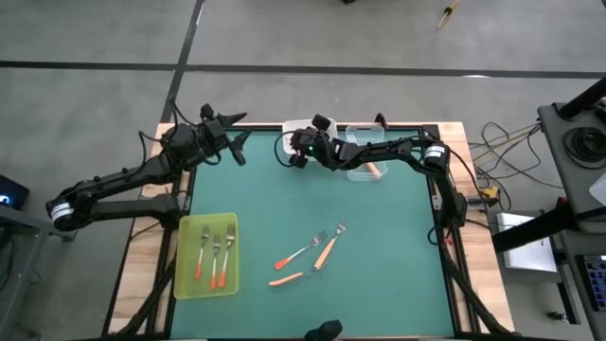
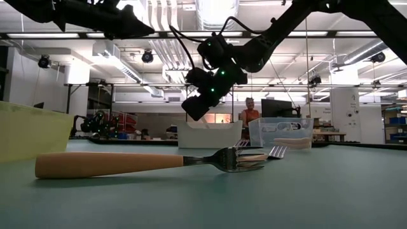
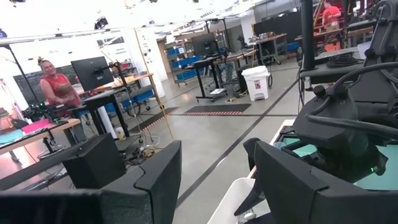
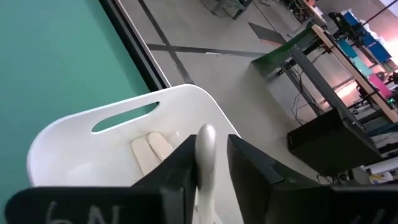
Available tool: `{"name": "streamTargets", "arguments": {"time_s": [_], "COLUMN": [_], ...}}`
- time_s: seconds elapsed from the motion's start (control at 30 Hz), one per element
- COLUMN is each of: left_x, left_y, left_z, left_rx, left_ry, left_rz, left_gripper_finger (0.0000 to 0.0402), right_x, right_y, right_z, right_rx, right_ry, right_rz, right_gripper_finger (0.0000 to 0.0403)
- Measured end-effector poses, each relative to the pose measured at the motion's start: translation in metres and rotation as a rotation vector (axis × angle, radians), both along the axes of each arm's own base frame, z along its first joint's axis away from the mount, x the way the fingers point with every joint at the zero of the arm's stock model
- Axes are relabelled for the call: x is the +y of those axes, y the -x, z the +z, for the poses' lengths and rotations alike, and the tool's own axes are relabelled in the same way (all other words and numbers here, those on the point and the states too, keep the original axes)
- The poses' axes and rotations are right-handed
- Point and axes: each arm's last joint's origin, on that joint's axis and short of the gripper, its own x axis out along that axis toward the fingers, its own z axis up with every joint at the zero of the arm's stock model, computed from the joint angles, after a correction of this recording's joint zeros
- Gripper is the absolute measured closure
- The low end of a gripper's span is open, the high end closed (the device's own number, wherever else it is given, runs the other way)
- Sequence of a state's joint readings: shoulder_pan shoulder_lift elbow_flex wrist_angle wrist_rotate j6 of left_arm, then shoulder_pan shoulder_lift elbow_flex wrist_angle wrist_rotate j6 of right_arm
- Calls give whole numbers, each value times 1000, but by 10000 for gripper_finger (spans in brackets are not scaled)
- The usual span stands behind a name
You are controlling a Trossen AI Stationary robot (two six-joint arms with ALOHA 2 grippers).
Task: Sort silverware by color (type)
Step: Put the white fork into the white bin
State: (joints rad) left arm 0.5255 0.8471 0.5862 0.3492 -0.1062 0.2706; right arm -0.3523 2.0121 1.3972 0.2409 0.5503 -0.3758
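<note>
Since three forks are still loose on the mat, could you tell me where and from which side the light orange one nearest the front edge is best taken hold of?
Probably by the middle of its handle, from straight above. The light orange fork lies flat on the green mat, so it has no underside to reach. The handle is its thickest part and has clear mat on both long sides. Set the tool's fingers across the handle, away from the red-orange fork nearby.

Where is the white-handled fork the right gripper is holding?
In the right wrist view, the white-handled fork sits between the right gripper fingers, directly above the white tray at the table's far edge.
</note>
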Motion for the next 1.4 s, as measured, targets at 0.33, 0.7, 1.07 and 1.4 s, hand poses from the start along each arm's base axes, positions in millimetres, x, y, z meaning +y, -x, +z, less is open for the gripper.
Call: {"name": "streamTargets", "arguments": {"time_s": [0.33,0.7,1.07,1.4], "left_x": [0,0,0,0], "left_y": [0,0,0,0], "left_z": [1,1,1,1], "left_rx": [-22,-21,-19,-18], "left_ry": [8,8,10,9], "left_rz": [-2,-2,-2,-2], "left_gripper_finger": [217,217,217,217], "right_x": [1,-1,-1,-1], "right_y": [-1,-2,0,-2], "right_z": [3,5,3,6], "right_rx": [-23,-19,59,-23], "right_ry": [-6,-15,20,-50], "right_rz": [-2,-11,-11,-59], "right_gripper_finger": [292,291,307,278]}}
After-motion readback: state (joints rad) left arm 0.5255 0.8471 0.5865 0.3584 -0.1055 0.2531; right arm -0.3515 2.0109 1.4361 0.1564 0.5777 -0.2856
